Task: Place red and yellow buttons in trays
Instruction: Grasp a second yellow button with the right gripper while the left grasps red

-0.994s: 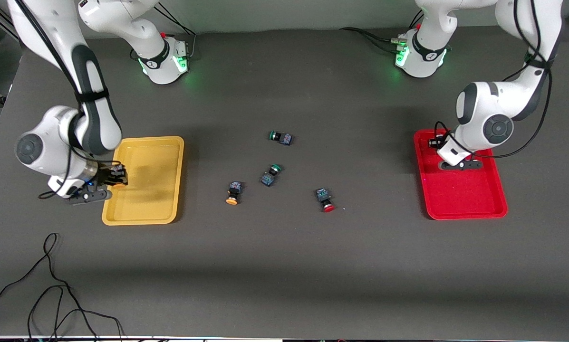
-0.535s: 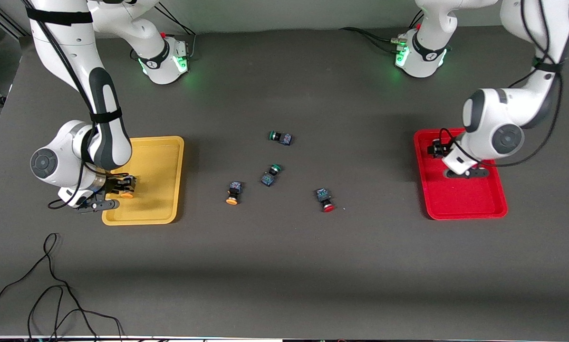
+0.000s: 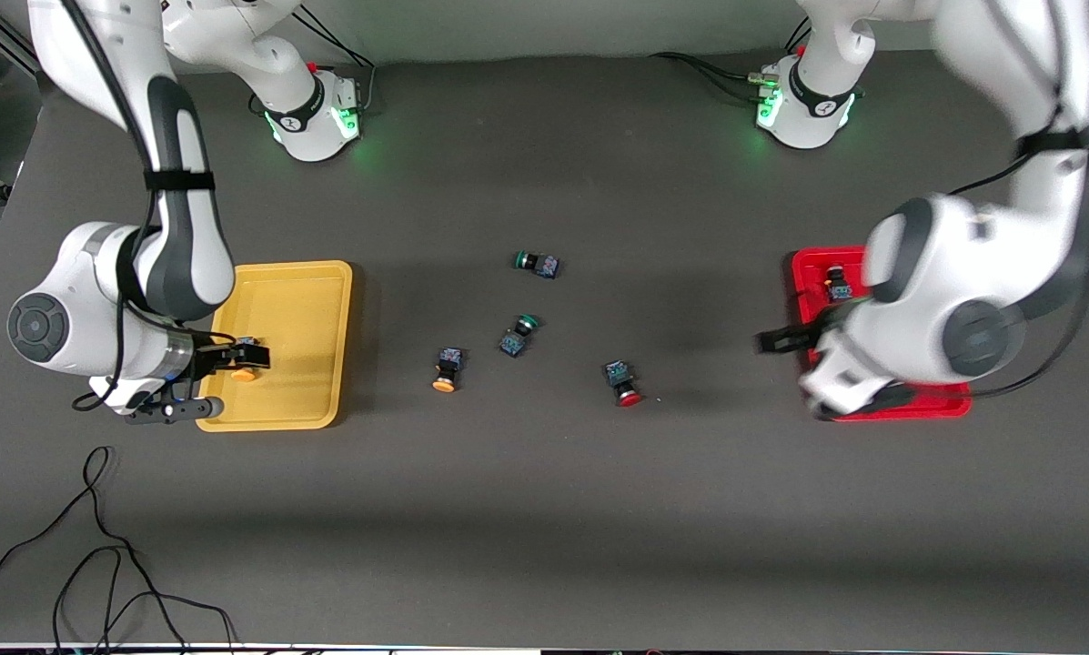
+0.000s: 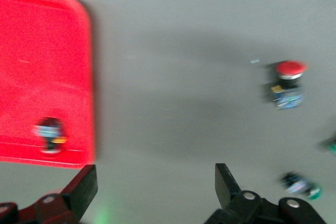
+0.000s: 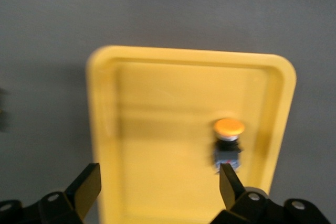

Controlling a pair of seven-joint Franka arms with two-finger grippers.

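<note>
The yellow tray (image 3: 298,300) holds one yellow-capped button (image 3: 246,371), lying on its side; it also shows in the right wrist view (image 5: 228,145) in the tray (image 5: 157,129). My right gripper (image 3: 200,384) is open and empty over that tray's edge (image 5: 160,174). The red tray (image 3: 812,273) holds one red-capped button (image 3: 838,287), seen in the left wrist view (image 4: 50,136) in the tray (image 4: 47,66). My left gripper (image 3: 821,368) is open and empty over the table beside the red tray (image 4: 155,174). A yellow button (image 3: 445,368) and a red button (image 3: 623,382) lie mid-table.
Two green-capped switches (image 3: 519,335) (image 3: 537,264) lie mid-table, farther from the front camera than the loose yellow and red buttons. A black cable (image 3: 98,546) loops on the table near the front edge at the right arm's end.
My right gripper has let go of the yellow button, which now lies in the yellow tray. My left arm has swung off the red tray toward mid-table, leaving a red button in it.
</note>
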